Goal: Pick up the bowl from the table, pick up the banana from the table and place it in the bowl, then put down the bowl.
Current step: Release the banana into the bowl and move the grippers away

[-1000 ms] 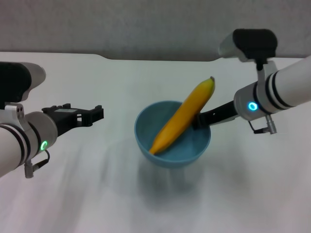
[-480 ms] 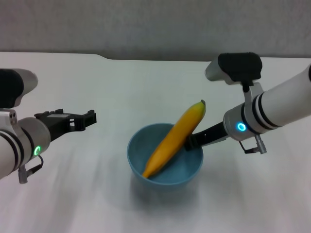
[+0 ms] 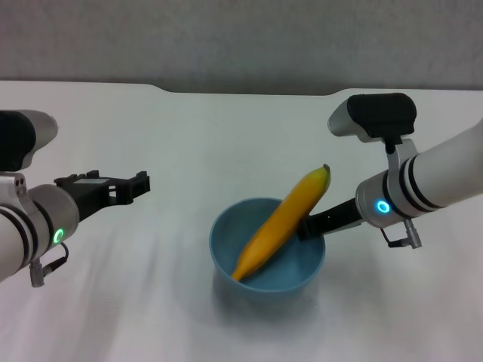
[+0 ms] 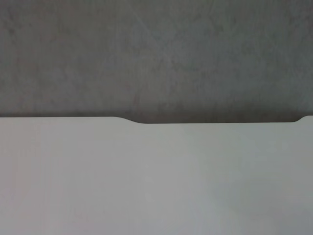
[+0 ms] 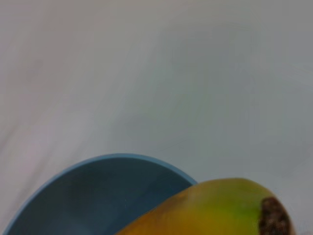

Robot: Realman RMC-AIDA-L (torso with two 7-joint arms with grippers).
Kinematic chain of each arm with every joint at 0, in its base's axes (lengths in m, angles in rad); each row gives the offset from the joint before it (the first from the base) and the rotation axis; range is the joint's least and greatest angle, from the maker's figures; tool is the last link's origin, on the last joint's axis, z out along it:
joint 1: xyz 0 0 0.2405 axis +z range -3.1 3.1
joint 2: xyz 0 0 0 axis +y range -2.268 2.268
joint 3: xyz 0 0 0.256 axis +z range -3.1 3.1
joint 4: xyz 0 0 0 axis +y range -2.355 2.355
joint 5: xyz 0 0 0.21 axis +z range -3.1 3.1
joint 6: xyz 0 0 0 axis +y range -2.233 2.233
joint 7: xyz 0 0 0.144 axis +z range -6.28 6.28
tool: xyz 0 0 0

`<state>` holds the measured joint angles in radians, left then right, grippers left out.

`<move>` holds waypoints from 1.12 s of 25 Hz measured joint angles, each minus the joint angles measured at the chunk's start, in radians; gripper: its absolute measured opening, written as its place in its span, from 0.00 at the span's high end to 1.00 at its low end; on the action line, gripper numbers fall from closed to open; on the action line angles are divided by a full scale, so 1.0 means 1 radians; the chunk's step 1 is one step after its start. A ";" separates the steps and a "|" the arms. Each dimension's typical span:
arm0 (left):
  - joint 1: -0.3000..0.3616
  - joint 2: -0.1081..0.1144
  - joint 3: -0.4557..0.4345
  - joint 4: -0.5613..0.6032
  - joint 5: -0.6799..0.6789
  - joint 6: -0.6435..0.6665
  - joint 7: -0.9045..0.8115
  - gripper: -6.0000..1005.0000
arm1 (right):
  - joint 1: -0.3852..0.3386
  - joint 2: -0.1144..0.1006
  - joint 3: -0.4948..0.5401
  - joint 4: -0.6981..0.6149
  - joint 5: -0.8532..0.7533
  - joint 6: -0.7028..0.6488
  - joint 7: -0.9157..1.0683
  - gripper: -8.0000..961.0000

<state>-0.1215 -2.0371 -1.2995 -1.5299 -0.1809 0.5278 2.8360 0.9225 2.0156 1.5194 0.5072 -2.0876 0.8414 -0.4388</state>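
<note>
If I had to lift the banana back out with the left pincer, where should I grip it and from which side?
Probably the banana's mid-body, just above the bowl's rim, approached from the robot's left and above. It leans diagonally, lower end inside the bowl and dark tip raised toward the right pincer, which holds the rim there. The left pincer hovers free.

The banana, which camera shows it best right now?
The head view: the whole banana shows, leaning in the bowl with its upper end over the rim by the right tool. The right wrist view shows only its dark-tipped end; the left wrist view shows none of it.
</note>
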 joint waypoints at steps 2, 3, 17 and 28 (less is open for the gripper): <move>0.000 0.000 0.000 0.000 0.000 -0.001 0.000 0.18 | -0.003 0.000 -0.001 0.000 0.000 -0.001 0.000 0.96; 0.000 0.000 -0.001 0.001 0.000 -0.001 0.000 0.18 | -0.004 0.000 -0.002 0.000 0.000 -0.002 0.000 0.96; 0.000 0.000 -0.004 0.012 -0.003 -0.006 -0.003 0.18 | -0.033 0.002 -0.007 -0.002 0.000 -0.007 0.000 0.96; 0.002 0.000 0.000 0.013 -0.003 -0.017 -0.003 0.18 | -0.056 -0.001 -0.014 0.008 0.028 -0.038 0.000 0.94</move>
<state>-0.1195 -2.0371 -1.2994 -1.5171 -0.1841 0.5107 2.8332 0.8669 2.0151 1.5056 0.5156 -2.0592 0.8034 -0.4392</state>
